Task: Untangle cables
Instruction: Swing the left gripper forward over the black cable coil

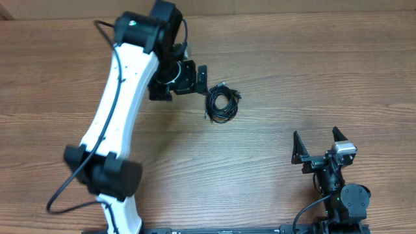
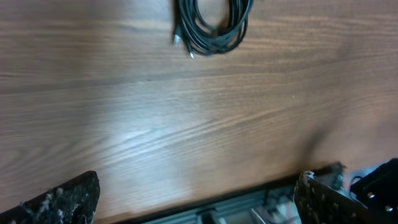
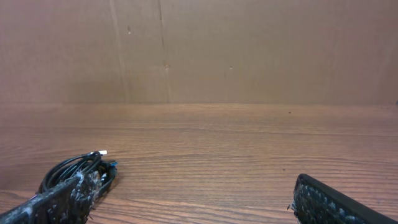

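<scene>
While neither arm touches it, the coiled black cable bundle (image 1: 222,103) lies on the wooden table (image 1: 305,65), just beside the left gripper (image 1: 203,81) at about its four o'clock. That gripper's jaws stand spread wide with nothing between them. The right gripper (image 1: 316,138), likewise spread and empty, sits well apart at the bundle's four o'clock, near the table's edge.

- Table (image 1: 273,78): brown wood grain, smooth, faint sheen.
- Cables (image 1: 222,103): black coating, slightly glossy.
- Left arm shell (image 1: 120,97): white glossy plastic.
- Right gripper (image 3: 193,190) pads (image 3: 62,202): black, rough, scuffed.
- Back wall (image 3: 249,50): matt brown, cardboard-like.
</scene>
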`<action>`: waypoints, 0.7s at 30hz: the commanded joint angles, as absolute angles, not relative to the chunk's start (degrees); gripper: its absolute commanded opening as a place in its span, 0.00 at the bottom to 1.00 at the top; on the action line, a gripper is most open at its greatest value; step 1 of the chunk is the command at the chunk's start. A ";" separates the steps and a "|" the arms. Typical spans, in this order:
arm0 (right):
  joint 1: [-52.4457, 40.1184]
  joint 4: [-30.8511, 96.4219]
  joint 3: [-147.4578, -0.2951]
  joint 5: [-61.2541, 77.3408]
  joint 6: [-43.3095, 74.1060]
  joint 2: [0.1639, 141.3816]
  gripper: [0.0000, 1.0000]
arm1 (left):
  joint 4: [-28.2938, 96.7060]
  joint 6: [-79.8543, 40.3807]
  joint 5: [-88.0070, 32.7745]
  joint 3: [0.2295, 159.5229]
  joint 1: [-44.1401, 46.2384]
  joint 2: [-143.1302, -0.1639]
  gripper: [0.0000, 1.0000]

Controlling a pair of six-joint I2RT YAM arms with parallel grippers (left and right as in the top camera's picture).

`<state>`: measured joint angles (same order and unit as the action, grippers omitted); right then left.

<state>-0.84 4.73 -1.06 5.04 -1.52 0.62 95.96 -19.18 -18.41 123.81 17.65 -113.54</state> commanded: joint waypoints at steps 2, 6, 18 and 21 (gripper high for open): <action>-0.73 4.54 -0.49 4.54 -1.80 0.16 1.00 | 95.57 -19.33 -25.78 124.88 18.50 -120.16 1.00; -0.73 4.54 -0.49 4.54 -1.80 0.16 1.00 | 95.79 -19.29 -25.52 124.88 19.94 -124.81 1.00; -0.73 4.54 -0.49 4.54 -1.80 0.16 1.00 | 96.84 -20.84 -24.58 125.14 20.27 -117.05 1.00; -0.73 4.54 -0.49 4.54 -1.80 0.16 1.00 | 96.84 -21.85 -20.36 125.05 20.69 -109.73 1.00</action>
<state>-0.84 4.75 -1.06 5.08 -1.50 0.62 96.62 -19.79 -24.08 123.81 20.53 -120.27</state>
